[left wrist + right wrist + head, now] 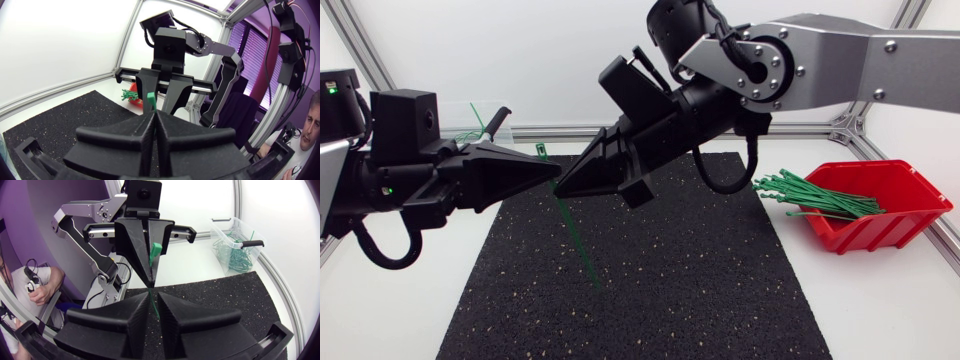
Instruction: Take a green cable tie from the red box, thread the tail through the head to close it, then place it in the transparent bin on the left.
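table: a white flat table [880,310] carries a black rubber mat with light specks [700,290]; the mat lies in the middle and reaches the near edge.
held tie: one thin green plastic cable tie [576,238] is in the air above the mat, between the two arms. its tail slants down toward the mat and is not through its head. if the tip touches the mat, i cannot tell. its small square head stands up just above the left fingertips.
left end effector: the matte black left end effector [152,117] comes in from the left side. its two wedge fingers are pressed together on the strap just under the head, pinching the tie.
right end effector: the matte black right end effector [153,296] comes from the right and reaches past the middle, tip to tip with the left one. its fingers stand a little apart and the strap runs through the narrow gap.
red box: a red plastic box with open front [895,225] sits on the table right of the mat, well apart from both arms. a bundle of green cable ties [815,195] lies in it and sticks out over its edge toward the mat.
bin: a transparent plastic bin [255,256] stands at the far left, behind the left arm. green ties lie inside, several curled in loops.
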